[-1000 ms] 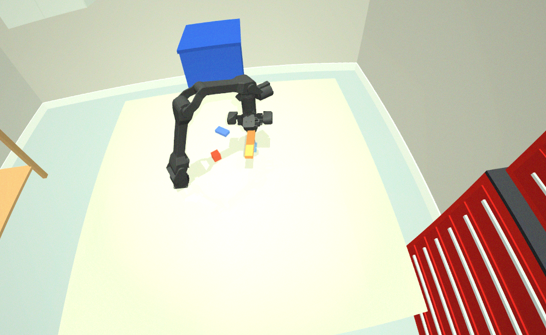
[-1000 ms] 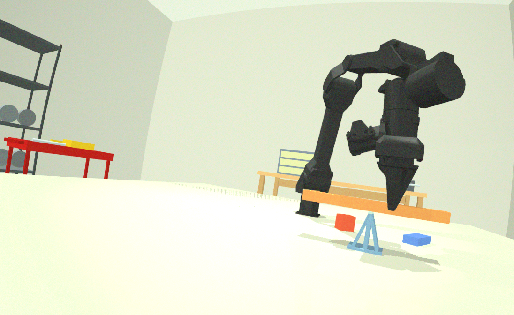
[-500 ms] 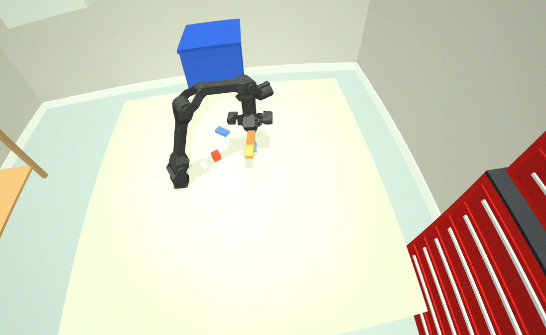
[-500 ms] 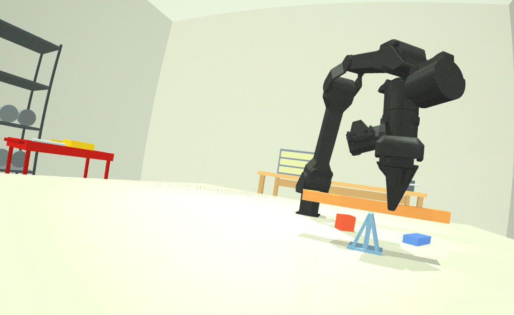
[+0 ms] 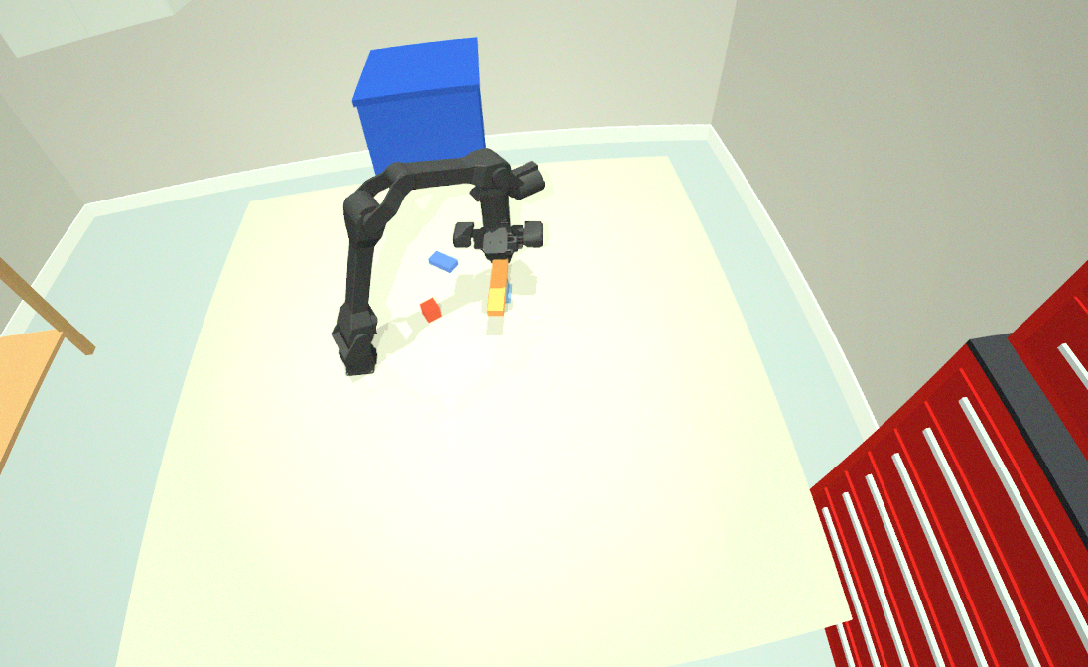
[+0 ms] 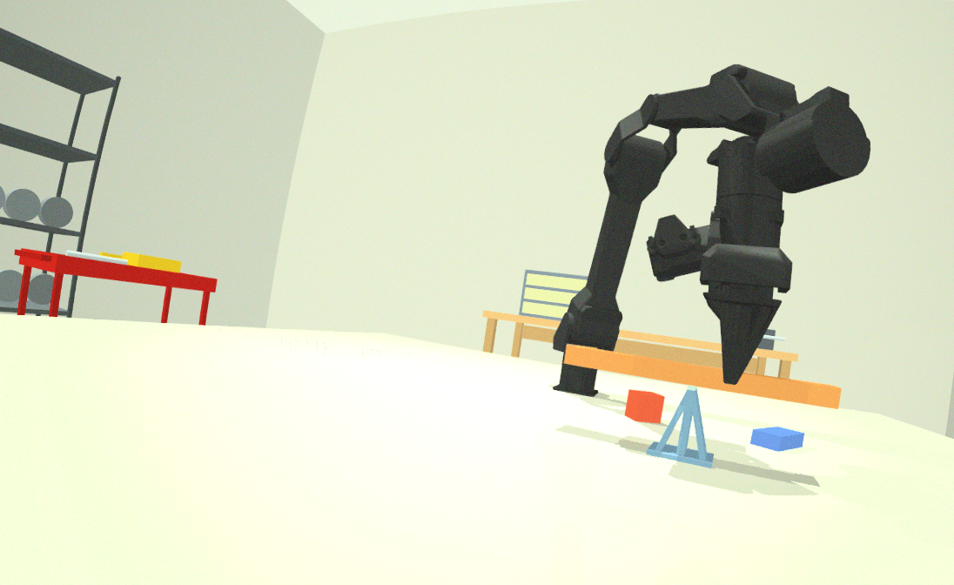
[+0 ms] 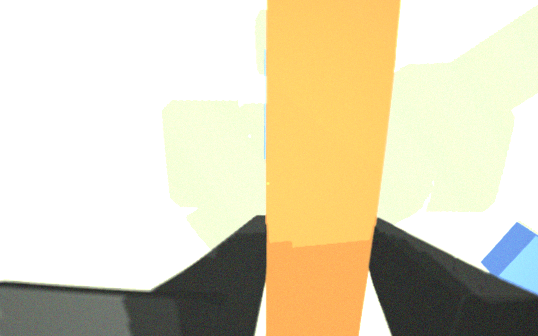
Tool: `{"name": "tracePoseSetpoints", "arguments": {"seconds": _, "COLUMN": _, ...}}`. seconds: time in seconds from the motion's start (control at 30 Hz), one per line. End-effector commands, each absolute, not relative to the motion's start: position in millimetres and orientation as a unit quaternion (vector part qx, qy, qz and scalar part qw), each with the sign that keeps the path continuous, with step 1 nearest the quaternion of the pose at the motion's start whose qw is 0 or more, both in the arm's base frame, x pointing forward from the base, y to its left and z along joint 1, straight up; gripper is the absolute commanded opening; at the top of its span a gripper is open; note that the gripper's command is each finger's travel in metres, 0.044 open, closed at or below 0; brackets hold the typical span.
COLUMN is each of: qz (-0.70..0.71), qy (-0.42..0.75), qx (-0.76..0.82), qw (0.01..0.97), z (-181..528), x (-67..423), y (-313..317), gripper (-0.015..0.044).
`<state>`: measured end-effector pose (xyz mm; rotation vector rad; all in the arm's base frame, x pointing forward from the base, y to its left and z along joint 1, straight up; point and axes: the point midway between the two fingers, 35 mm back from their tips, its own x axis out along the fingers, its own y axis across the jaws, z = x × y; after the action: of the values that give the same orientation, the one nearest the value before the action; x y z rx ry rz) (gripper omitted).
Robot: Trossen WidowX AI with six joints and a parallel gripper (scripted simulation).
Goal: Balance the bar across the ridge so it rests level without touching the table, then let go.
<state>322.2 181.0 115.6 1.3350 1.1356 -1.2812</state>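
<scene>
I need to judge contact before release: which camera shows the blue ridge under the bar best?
The exterior view: the ridge shows whole in side profile, its apex right at the underside of the orange bar that the gripper clamps. The top view shows only a blue sliver beside the bar; the wrist view shows a thin blue edge.
</scene>
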Motion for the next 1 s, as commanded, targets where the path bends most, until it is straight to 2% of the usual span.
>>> {"name": "tracePoseSetpoints", "arguments": {"seconds": 0.0, "qz": -0.522, "qy": 0.463, "qx": 0.544, "qw": 0.466, "z": 115.5, "x": 322.2, "y": 181.0, "gripper": 0.0}}
{"name": "tracePoseSetpoints", "arguments": {"seconds": 0.87, "qz": -0.522, "qy": 0.463, "qx": 0.544, "qw": 0.466, "z": 115.5, "x": 322.2, "y": 181.0, "gripper": 0.0}}
{"name": "tracePoseSetpoints", "arguments": {"seconds": 0.97, "qz": -0.522, "qy": 0.463, "qx": 0.544, "qw": 0.466, "z": 115.5, "x": 322.2, "y": 181.0, "gripper": 0.0079}}
